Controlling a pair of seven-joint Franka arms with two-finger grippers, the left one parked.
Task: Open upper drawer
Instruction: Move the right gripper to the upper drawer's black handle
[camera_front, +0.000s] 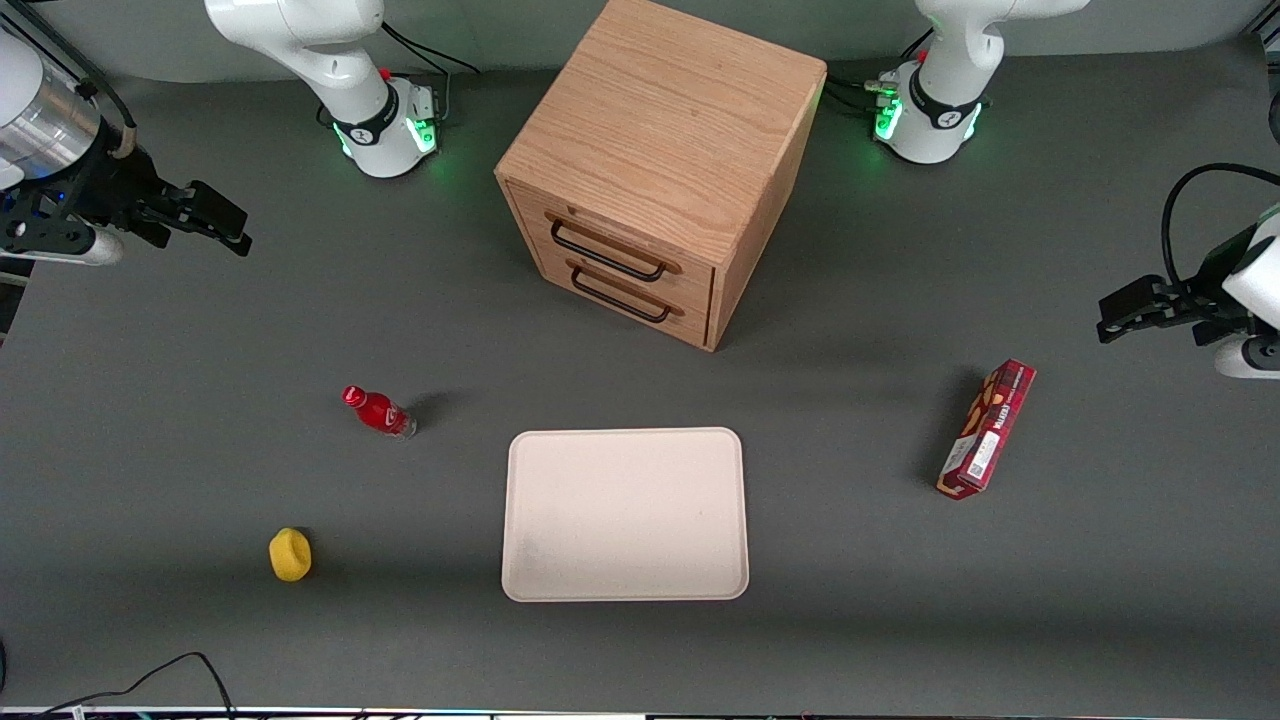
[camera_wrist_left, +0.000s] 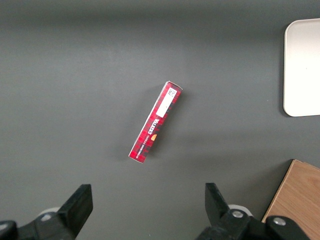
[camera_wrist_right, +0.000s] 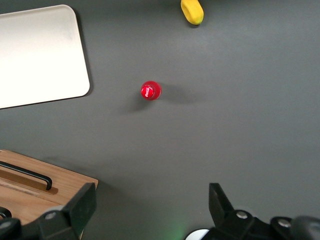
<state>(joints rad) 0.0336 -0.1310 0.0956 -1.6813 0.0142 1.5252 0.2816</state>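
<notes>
Gripper (camera_front: 225, 225) sits high at the working arm's end of the table, fingers (camera_wrist_right: 80, 207) spread wide, nothing between them, well apart from the cabinet (camera_front: 665, 150). Duck-yellow lump (camera_front: 290, 555) lies near the front camera, toward the working arm's end; can't tell what it is. Red bottle (camera_front: 378, 411) stands upright, farther from the camera than the yellow lump, between it and the cabinet. Tray (camera_front: 625, 515) lies flat, nearer the camera than the cabinet, in front of the drawers. Cabinet stands mid-table, turned at an angle. Upper drawer (camera_front: 612, 243) is flush with the cabinet face, closed, black wire handle (camera_front: 606, 255) across its front; lower drawer (camera_front: 625, 290) directly under it, also closed. Red box (camera_front: 986, 429) lies on the table toward the parked arm's end, well apart from the tray.
</notes>
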